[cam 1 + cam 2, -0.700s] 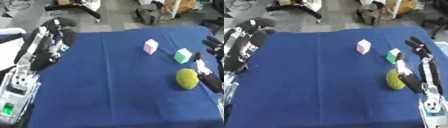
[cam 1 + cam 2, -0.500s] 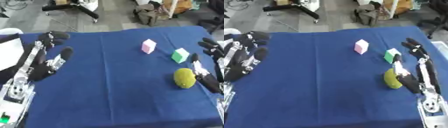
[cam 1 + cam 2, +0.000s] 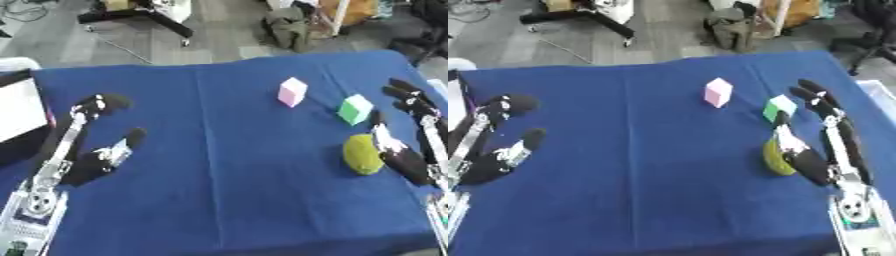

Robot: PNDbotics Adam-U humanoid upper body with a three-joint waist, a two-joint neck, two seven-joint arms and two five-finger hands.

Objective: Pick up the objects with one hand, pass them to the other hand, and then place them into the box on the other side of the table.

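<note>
Right robot hand (image 3: 820,142) lies over the right side of the blue-covered bench (image 3: 227,180), fingers straight and spread, pointing away from the robot — released, grasping nothing. Its thumb runs along the right flank of an olive-green rounded object (image 3: 360,154); whether thumb and object touch cannot be told. Green cube (image 3: 355,109) sits just beyond the thumb tip, to the left of the fingertips. Pink cube (image 3: 291,91) is farther out and to the left of that hand, apart from the green one.

Left robot hand (image 3: 92,150) rests over the left side of the bench, fingers extended and relaxed — open, nothing in it, well apart from all three objects. A white box (image 3: 19,107) shows at the left edge, just beside the back of this hand.
</note>
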